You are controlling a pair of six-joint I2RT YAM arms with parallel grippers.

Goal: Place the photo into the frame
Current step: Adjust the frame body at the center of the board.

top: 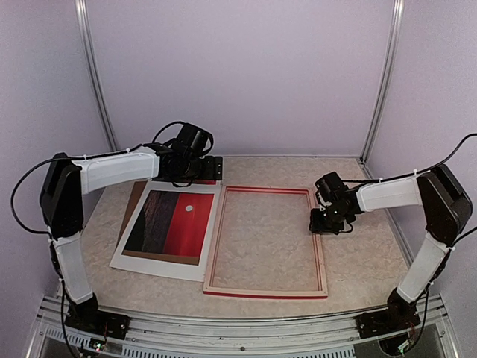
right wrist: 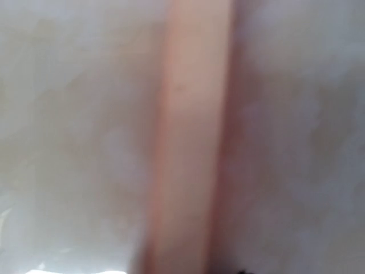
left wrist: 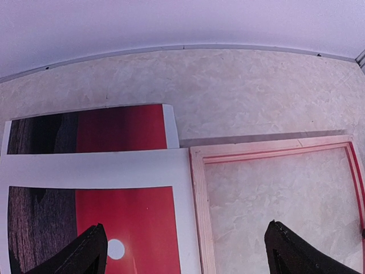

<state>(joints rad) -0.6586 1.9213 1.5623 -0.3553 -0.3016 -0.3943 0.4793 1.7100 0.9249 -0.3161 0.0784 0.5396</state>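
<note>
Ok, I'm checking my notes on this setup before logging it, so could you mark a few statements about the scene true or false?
1. The pale wooden rectangular frame with red edges lies flat, and the table shows through its opening. True.
2. The red and blackish print already sits inside the frame. False: it lies left of the frame, under a white mat sheet.
3. The left arm's fingers are shut on the mat sheet. False: in the left wrist view they are spread wide apart and hold nothing.
4. The right arm's fingers are at the frame's right rail. True, though whether they grip it cannot be told.
</note>
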